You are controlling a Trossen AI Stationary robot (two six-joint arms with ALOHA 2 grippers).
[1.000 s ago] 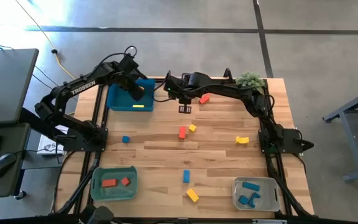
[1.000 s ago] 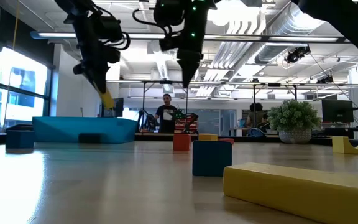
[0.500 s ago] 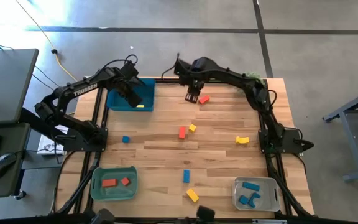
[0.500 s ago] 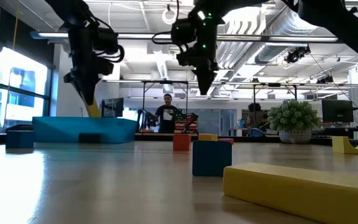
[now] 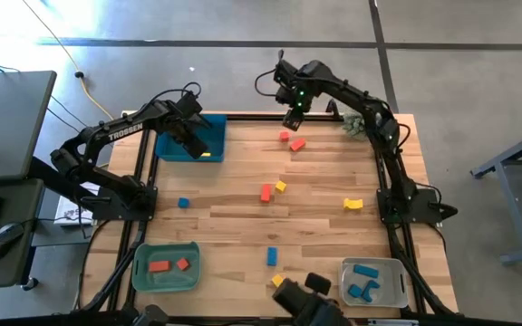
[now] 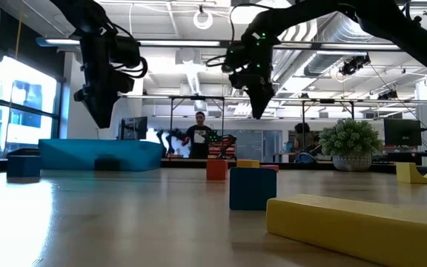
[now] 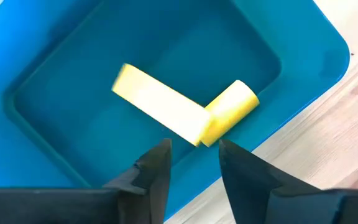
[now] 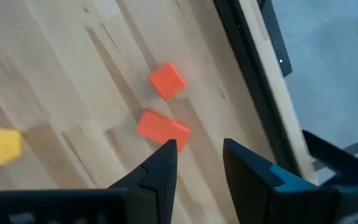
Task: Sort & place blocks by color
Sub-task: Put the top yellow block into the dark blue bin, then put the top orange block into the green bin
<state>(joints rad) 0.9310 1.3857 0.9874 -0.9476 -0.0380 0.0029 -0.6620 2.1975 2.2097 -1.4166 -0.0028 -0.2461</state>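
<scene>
High view shows the left gripper [image 5: 195, 145] over the blue tray [image 5: 172, 147], fingers apart and empty, with two yellow blocks [image 7: 185, 114] lying inside. Up at the far edge, the right gripper [image 5: 291, 120] hangs open above two red blocks [image 8: 165, 106].

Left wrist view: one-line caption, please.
Open left hand above the blue tray, two yellow blocks lying inside.

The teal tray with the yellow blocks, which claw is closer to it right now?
Left. The left claw hangs open directly over the teal tray and its yellow blocks. The right claw is off across the table's far edge, above two red-orange blocks.
</scene>
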